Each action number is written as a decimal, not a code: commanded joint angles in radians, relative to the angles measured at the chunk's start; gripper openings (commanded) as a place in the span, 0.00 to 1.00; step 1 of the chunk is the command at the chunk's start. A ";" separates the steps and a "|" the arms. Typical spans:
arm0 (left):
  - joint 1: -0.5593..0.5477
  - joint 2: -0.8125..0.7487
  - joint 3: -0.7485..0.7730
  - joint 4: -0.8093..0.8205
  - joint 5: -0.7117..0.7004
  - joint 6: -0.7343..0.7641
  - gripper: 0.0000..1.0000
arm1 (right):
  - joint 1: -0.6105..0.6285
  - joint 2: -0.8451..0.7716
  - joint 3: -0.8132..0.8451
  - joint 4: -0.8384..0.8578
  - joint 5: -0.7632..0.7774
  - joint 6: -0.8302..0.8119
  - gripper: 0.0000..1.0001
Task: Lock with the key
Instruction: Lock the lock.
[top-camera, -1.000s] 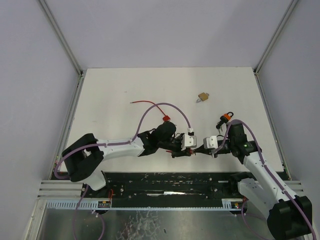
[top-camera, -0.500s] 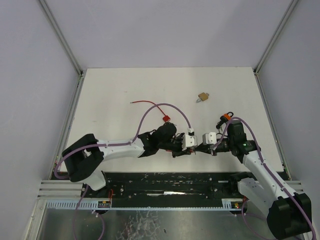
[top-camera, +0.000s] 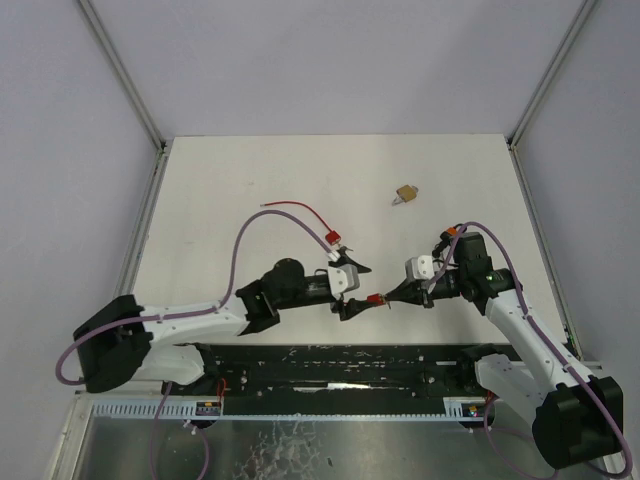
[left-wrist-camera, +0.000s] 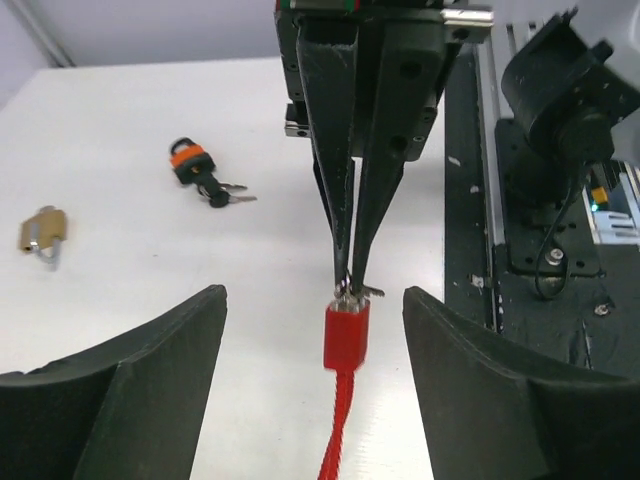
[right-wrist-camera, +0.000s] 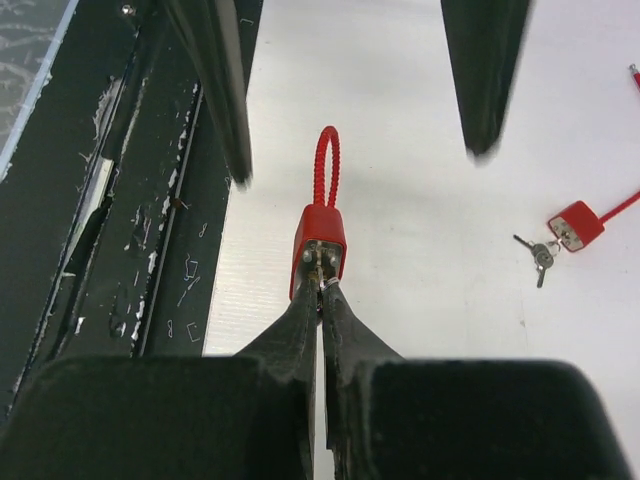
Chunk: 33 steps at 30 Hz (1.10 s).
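White worktop (top-camera: 220, 170); your right jaws pinch the key (right-wrist-camera: 320, 272), left jaws spread clear of the lock (left-wrist-camera: 346, 338), so turning could spin it.

Key (right-wrist-camera: 318, 262) — nearly all hidden between right hand (right-wrist-camera: 321, 284) tips

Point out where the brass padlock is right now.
In the top view the brass padlock lies on the table, right of centre toward the far edge; the orange padlock is its nearest neighbour, just beside the right arm.
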 joint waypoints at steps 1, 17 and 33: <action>0.002 -0.174 -0.100 0.158 -0.081 -0.079 0.71 | -0.051 -0.001 0.080 -0.025 -0.060 0.099 0.00; 0.137 -0.439 -0.277 0.280 -0.037 -0.475 0.88 | -0.135 0.005 0.106 0.178 -0.250 0.533 0.00; 0.198 -0.199 0.149 -0.299 0.183 -0.339 0.86 | -0.136 0.056 0.226 0.009 -0.289 0.453 0.00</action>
